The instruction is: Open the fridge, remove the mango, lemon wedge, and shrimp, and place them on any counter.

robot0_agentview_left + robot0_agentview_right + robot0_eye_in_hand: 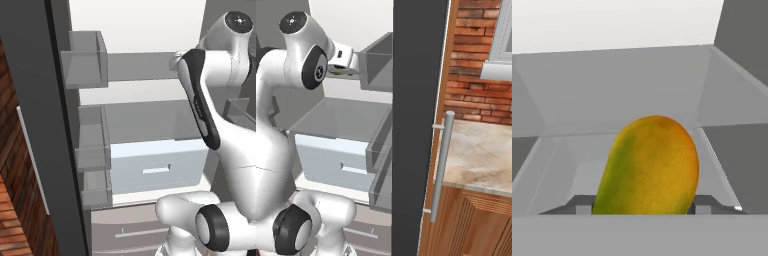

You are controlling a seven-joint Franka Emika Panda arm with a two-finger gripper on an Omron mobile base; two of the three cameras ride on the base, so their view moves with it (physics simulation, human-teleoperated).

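Mango point(649, 167) between gripper point(643, 207) fingertips

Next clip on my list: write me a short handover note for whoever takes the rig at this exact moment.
Tool: its fingertips flank the mango closely on either side at its base; they are holding it.
Fridge: doors open, the arm reaching towards an upper grey shelf.
Mango: in the gripper, off that shelf, in front of its front edge.
Counter: to the right of the fridge.
Done: fridge opened.
Left: bring the mango out to the counter, then find and move the lemon wedge and shrimp.
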